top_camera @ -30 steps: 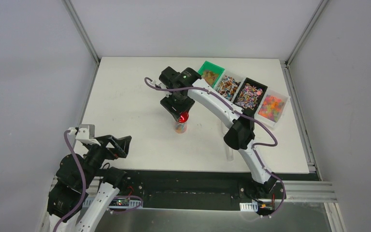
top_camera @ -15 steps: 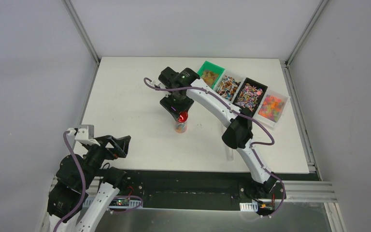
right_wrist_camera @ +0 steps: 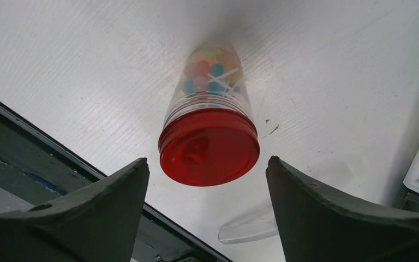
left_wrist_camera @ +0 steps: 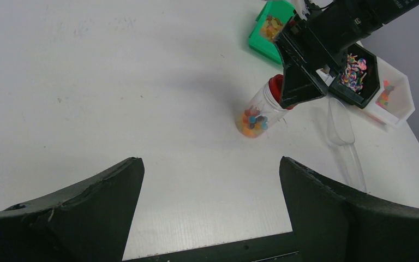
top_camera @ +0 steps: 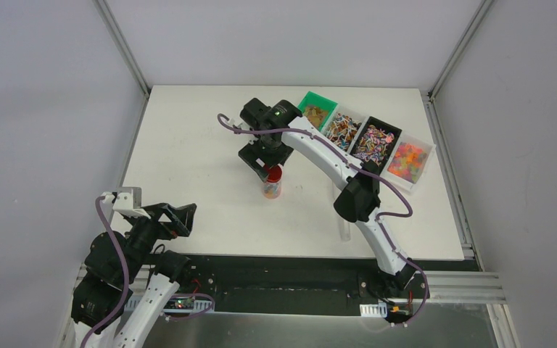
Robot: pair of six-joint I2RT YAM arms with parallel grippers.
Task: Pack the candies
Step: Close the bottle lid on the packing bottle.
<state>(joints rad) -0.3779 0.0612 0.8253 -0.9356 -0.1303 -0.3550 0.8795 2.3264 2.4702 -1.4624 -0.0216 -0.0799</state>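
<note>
A clear jar (top_camera: 271, 188) stands upright mid-table with a red lid (right_wrist_camera: 209, 147) on its top and mixed candies (right_wrist_camera: 210, 68) at its bottom. My right gripper (right_wrist_camera: 207, 162) hovers directly over the lid, open, its fingers (right_wrist_camera: 114, 202) spread wider than the lid with a gap on both sides. From the left wrist view the jar (left_wrist_camera: 256, 114) sits under the right gripper (left_wrist_camera: 300, 87). More candies fill a row of bins (top_camera: 373, 143) at the back right. My left gripper (left_wrist_camera: 211, 159) stays open and empty over the table's near left edge.
The bins run diagonally: a green one (top_camera: 316, 112), a clear one (top_camera: 342, 130), a black one and a clear one (top_camera: 408, 161). A clear plastic scoop (left_wrist_camera: 341, 131) lies on the table right of the jar, near the right arm's elbow.
The right gripper's jaws have spread apart from the red lid, which stays on the jar. The left arm has not moved.
</note>
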